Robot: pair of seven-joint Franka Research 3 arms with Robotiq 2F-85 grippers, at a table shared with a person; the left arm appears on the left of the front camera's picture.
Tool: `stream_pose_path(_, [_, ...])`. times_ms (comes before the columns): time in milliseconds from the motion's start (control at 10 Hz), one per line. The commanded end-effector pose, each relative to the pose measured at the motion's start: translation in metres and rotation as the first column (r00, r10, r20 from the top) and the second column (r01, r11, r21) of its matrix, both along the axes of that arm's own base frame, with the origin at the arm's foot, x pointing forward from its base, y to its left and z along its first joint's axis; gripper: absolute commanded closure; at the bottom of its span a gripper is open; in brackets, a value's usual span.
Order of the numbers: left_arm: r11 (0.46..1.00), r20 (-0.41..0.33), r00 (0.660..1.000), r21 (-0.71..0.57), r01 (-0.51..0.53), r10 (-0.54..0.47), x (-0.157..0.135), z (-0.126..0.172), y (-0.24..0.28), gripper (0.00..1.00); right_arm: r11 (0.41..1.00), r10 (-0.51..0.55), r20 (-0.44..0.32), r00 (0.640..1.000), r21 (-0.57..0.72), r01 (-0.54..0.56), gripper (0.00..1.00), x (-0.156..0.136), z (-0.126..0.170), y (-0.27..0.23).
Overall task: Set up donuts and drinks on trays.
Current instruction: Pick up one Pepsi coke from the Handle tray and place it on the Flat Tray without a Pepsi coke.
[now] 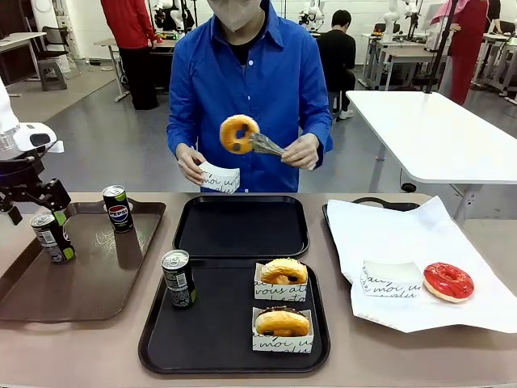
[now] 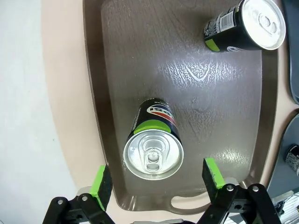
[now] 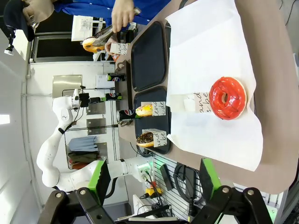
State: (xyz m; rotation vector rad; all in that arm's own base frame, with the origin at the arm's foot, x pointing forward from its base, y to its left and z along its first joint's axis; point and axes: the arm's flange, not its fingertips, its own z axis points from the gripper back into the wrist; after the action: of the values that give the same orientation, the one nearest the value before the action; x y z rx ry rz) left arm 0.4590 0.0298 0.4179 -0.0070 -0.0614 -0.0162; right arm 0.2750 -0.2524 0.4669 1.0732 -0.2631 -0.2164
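On the brown tray (image 1: 89, 283) stand two drinks. My left gripper (image 1: 36, 217) hangs open over the left can (image 1: 52, 237). From the left wrist, this can (image 2: 153, 151) sits between the green pads (image 2: 101, 186) of the left gripper (image 2: 156, 179), untouched. The second can (image 1: 118, 208) stands farther back. The near black tray (image 1: 161, 347) holds a third can (image 1: 178, 278) and two sleeved donuts (image 1: 283, 279), (image 1: 281, 327). The far black tray (image 1: 241, 230) is bare. The person holds a donut (image 1: 239, 133) in tongs above a paper sleeve (image 1: 218, 176). My right gripper (image 3: 154, 179) is open and empty.
A white paper sheet (image 1: 404, 234) covers the table's right side. On it lie a red-glazed donut (image 1: 448, 280) and an empty sleeve (image 1: 390, 279). In the right wrist view the red donut (image 3: 227, 98) lies far below the fingers.
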Motion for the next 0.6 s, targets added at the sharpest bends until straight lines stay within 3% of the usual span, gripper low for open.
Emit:
stream_pose_path(0, [1.0, 0.008, 1.0, -0.005, -0.014, 0.014, 0.001, -0.01, -0.004, 0.0, 1.0, 0.005, 0.001, 1.0, 0.005, -0.005, 0.0, -0.001, 0.0, 0.0])
stream_pose_path(500, [1.0, 0.013, 1.0, -0.002, -0.009, 0.009, 0.012, -0.031, -0.005, 0.0, 1.0, 0.005, 0.001, 1.0, 0.005, -0.005, 0.0, -0.001, 0.0, 0.0])
